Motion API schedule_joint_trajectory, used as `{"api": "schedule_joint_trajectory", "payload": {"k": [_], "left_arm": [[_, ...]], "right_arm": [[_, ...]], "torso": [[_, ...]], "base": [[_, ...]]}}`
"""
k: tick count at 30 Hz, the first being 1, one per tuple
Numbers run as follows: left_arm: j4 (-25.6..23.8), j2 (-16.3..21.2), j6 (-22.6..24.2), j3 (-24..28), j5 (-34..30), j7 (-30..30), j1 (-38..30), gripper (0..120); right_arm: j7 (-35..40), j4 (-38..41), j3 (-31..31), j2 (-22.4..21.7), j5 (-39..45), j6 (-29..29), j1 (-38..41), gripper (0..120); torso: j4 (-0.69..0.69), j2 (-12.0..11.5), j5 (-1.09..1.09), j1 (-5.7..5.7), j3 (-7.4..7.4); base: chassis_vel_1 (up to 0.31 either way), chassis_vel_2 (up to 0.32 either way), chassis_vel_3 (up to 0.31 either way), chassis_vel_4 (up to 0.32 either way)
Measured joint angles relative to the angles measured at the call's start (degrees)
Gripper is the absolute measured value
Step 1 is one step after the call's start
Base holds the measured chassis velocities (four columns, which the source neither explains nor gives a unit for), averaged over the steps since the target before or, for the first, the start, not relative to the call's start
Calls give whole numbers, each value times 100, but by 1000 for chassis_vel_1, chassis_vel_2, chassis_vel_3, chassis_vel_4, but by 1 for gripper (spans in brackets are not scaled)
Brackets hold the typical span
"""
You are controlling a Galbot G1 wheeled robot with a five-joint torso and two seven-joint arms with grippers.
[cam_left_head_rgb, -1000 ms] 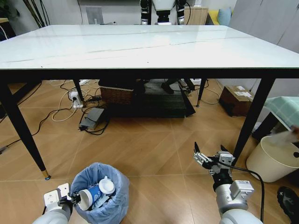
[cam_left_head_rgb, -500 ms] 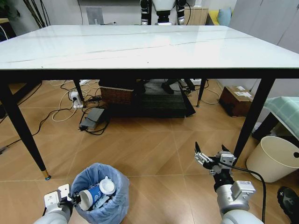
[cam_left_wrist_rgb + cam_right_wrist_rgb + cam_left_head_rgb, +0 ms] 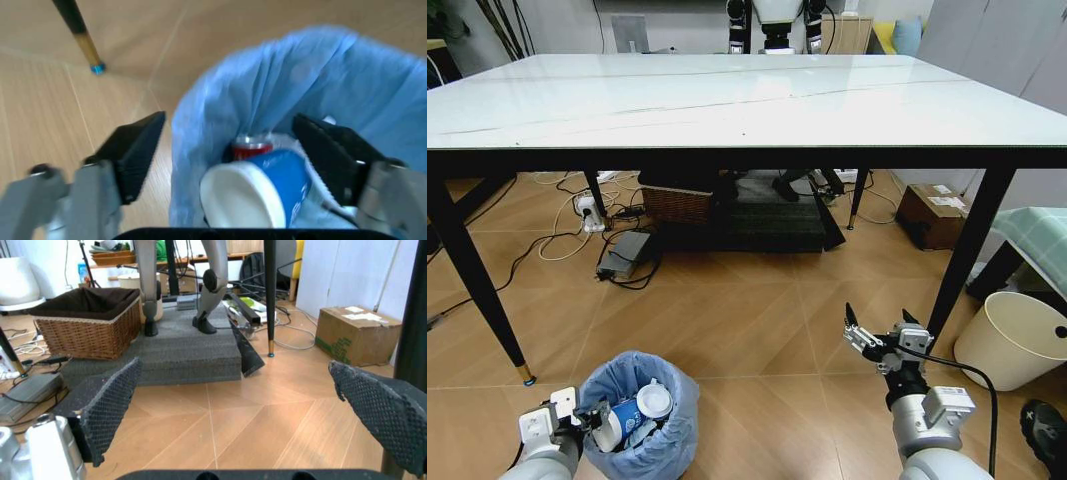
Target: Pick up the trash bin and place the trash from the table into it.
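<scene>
With the trash bin (image 3: 640, 415) on the floor near the desk's (image 3: 727, 100) front left leg and the released left gripper (image 3: 227, 155) straddling its liner rim, retreating could snag the bag and tip out the paper cup (image 3: 267, 187); the right gripper (image 3: 882, 335) hangs spread, empty.

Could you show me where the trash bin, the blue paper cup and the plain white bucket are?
trash bin (image 3: 677, 420): head view, on the blue liner at its right wall.
blue paper cup (image 3: 290, 175): left wrist view, on its blue side.
white bucket (image 3: 1002, 355): head view, on its outer wall.
</scene>
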Motion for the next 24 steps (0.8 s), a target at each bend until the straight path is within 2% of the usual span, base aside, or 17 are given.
{"api": "schedule_joint_trajectory", "payload": {"k": [3,6,8,11,12,14,16,17,19,24], "left_arm": [[-200,8,-86,23,327,178,31,89],[-393,33,-493,58,1151,803,48,98],[-410,38,-626,67,1346,927,46,100],[-445,45,-1169,79,2164,1455,33,100],[-445,45,-1169,79,2164,1455,33,100],[-448,42,-1794,83,3014,2017,36,100],[-417,36,-2182,71,3458,2299,39,100],[-417,36,-2182,71,3458,2299,39,100],[-360,36,-2586,39,3693,2585,39,100],[-376,37,-2885,30,3345,2822,60,100]], "right_arm": [[7,-5,9,0,20,-2,11,100],[14,-21,23,8,45,-2,41,100],[15,-25,24,11,50,-3,47,100],[17,-36,23,31,62,-3,60,100],[17,-36,23,31,62,-3,60,100],[13,-91,-44,71,97,130,44,100],[-36,-129,-110,101,123,224,30,100],[-36,-129,-110,101,123,224,30,100],[-123,-151,-172,150,148,237,31,100],[-209,-166,-234,225,150,182,20,100]], "torso": [[0,0,0,0,0],[0,1,1,0,0],[0,1,1,0,0],[0,1,1,0,0],[0,1,1,0,0],[-1,1,0,0,1],[0,1,0,0,1],[0,1,0,0,1],[0,1,0,0,1],[0,1,-1,0,1]], "base": [[0,0,0,0],[0,0,0,0],[0,0,0,0],[0,0,0,0],[0,0,0,0],[0,0,0,0],[0,0,0,0],[0,0,0,0],[0,0,0,0],[0,0,0,0]]}}
